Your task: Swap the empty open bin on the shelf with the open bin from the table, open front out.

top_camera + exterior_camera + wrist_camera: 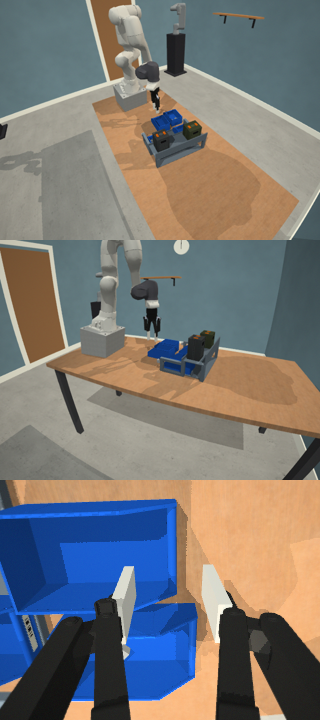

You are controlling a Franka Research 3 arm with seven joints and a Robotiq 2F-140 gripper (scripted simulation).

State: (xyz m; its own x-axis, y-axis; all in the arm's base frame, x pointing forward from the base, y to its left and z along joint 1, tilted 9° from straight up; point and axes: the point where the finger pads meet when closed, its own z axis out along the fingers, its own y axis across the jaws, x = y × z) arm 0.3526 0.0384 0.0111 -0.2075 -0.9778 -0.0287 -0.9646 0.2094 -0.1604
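My gripper (155,110) (152,340) (168,580) points down above the front side of the two blue bins. Its fingers are apart with nothing between them. The empty open bin (160,123) (158,353) (110,560) is upright in front of the shelf (180,142) (211,353); whether its whole base rests on the table top is hard to tell. Close beside it stands the other open bin (173,117) (174,343) (170,655), with a small pale part (126,652) inside, partly hidden by a finger. Whether the two bins touch is unclear.
Other blue bins (178,129) (171,366) (10,650) sit in the shelf, largely hidden. A dark grey box (161,142) (195,348) and a green box (192,130) (209,339) stand on the shelf's upper board.
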